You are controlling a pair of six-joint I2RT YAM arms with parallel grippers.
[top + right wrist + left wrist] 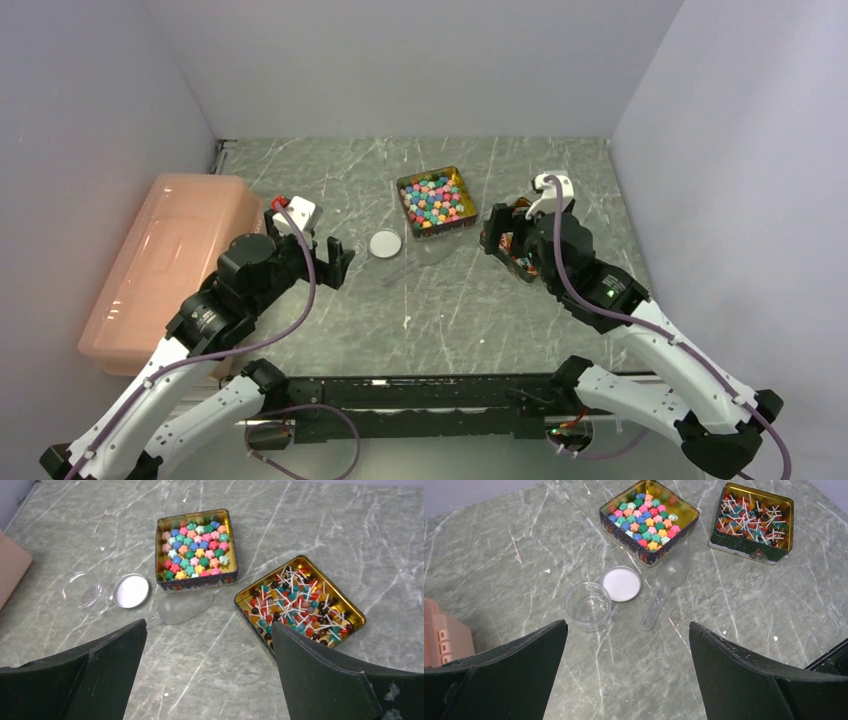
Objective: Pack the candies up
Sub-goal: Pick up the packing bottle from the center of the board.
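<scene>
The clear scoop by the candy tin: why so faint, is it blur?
No blur: in the left wrist view the scoop is sharp but see-through; in the right wrist view it is a pale frosted patch; in the top external view it nearly vanishes against the table.

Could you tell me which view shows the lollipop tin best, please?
Right wrist: the lollipop tin lies close and clear. Left wrist shows it whole but smaller; from above, the right arm hides most of it.
</scene>
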